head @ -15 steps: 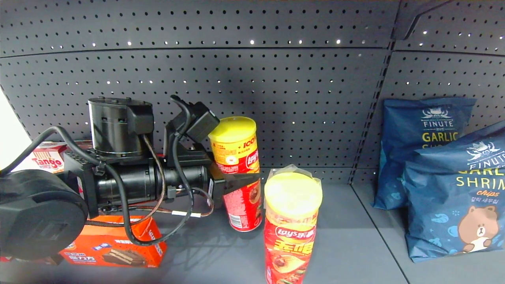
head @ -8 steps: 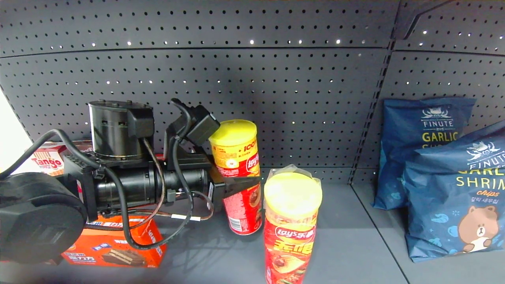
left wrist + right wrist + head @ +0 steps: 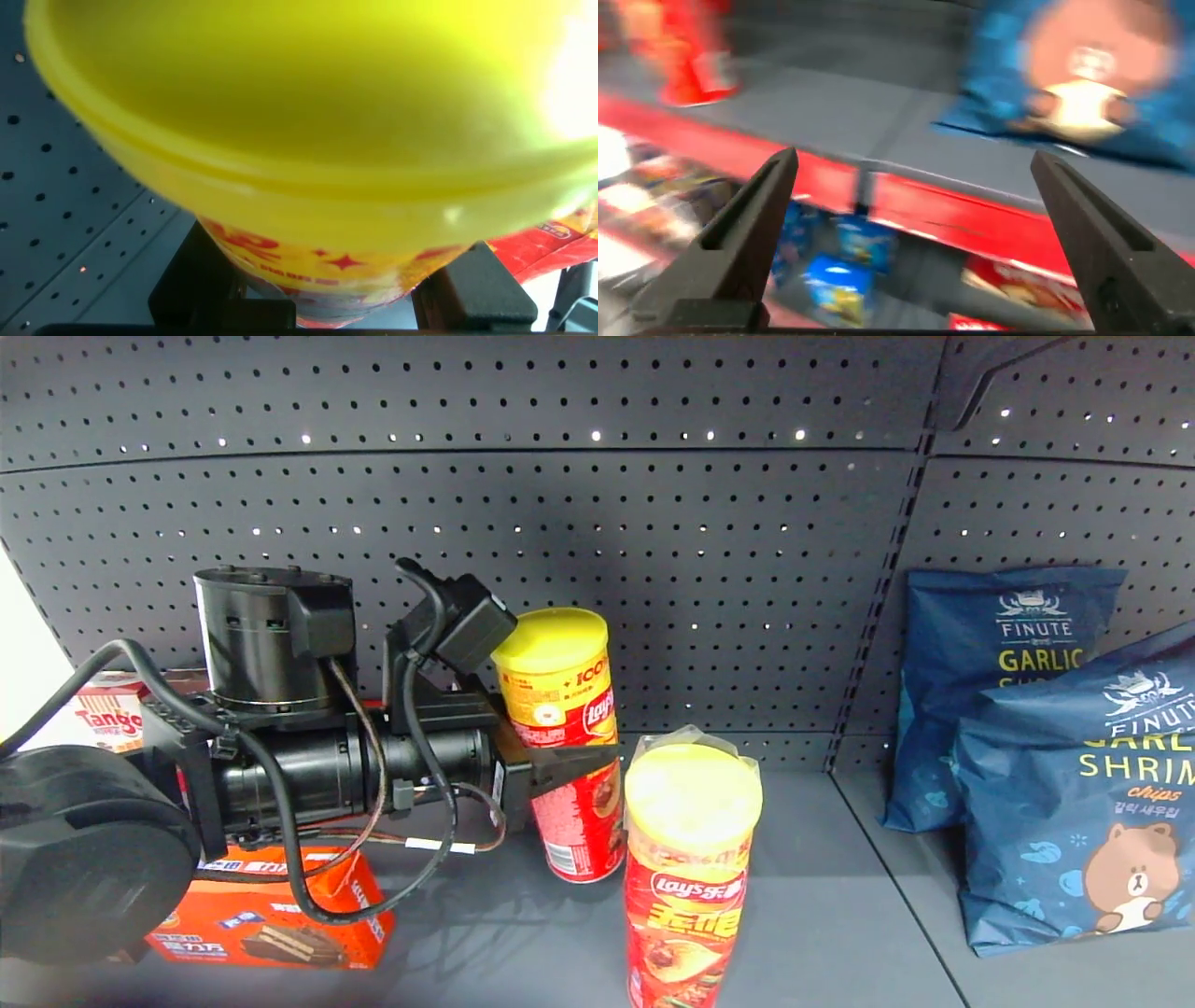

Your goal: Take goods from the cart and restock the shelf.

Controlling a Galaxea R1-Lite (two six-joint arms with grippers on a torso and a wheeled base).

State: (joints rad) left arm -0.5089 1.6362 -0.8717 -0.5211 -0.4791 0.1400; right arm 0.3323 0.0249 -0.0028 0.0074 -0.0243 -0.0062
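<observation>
Around: a second red chip can with a yellow lid (image 3: 691,877) stands just in front of the held one. A flat orange cardboard box (image 3: 280,924) lies under the left arm, and glossy blue snack bags (image 3: 1074,784) lean close together on the right.
Left gripper (image 3: 583,761): jaws clamp the middle of the red cylindrical chip can with yellow plastic lid (image 3: 560,681), slightly tilted, near the back of the grey metal shelf (image 3: 822,915).
Right gripper (image 3: 920,243): jaws spread wide, holding nothing.

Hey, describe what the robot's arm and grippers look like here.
The left arm is matte black, built of cylindrical housings, with thick black cables looping along it. The left gripper has dark wedge-shaped fingers; the right gripper has two black tapering fingers.
</observation>
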